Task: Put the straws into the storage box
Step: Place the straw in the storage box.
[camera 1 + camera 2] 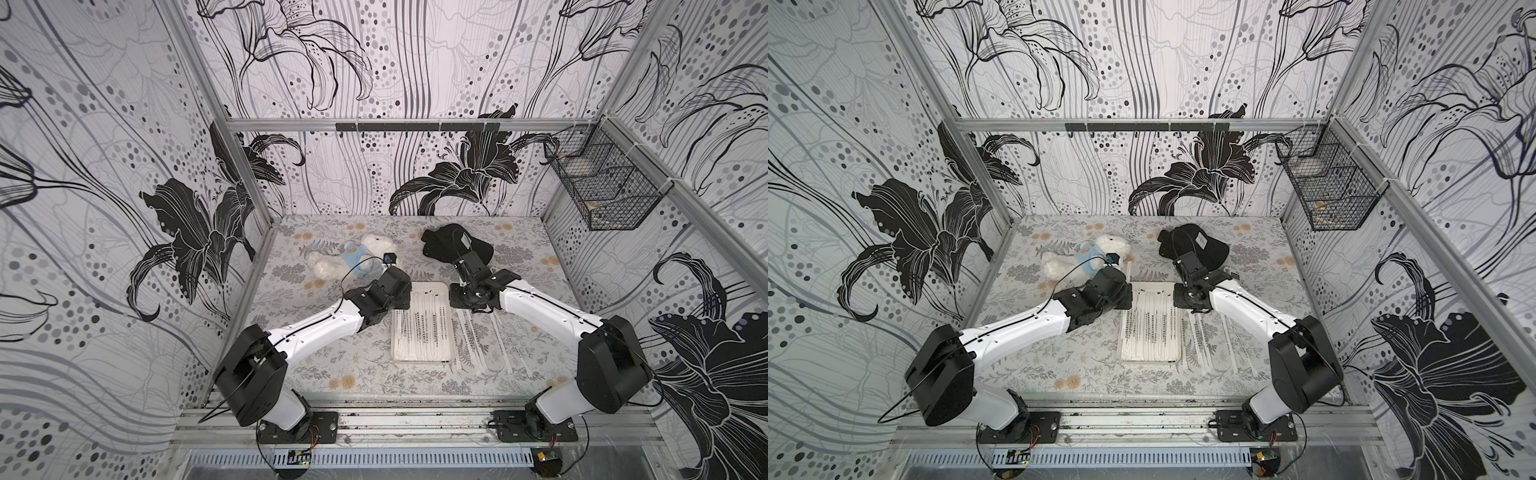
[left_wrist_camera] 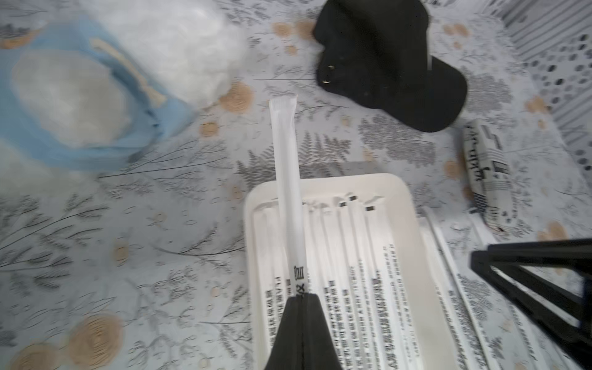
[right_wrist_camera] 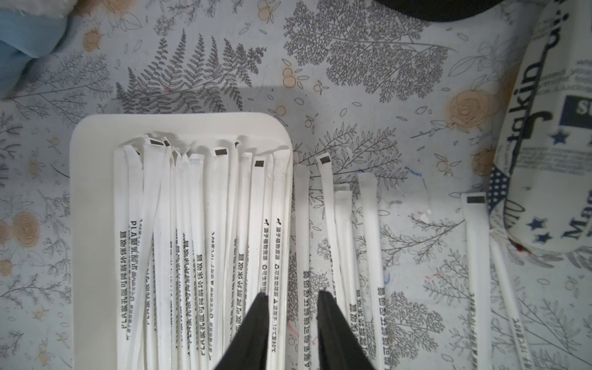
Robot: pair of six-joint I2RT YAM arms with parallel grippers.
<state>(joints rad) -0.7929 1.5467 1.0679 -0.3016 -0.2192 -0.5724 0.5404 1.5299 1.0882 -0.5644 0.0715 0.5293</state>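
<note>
Mid-frame, left gripper (image 2: 301,299) clamps one straw (image 2: 286,179), lengthwise with box (image 1: 428,284), free end pointing up-frame past its rim. Right gripper (image 3: 291,296) half-open, empty.

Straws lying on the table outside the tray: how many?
6 visible: four straws bunched right beside the tray, two more farther out by the printed pouch. Overlaps may hide others.

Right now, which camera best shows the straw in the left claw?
Left wrist: the straw juts from the shut left gripper over the storage box. A top view shows its tip; right wrist, nothing.
</note>
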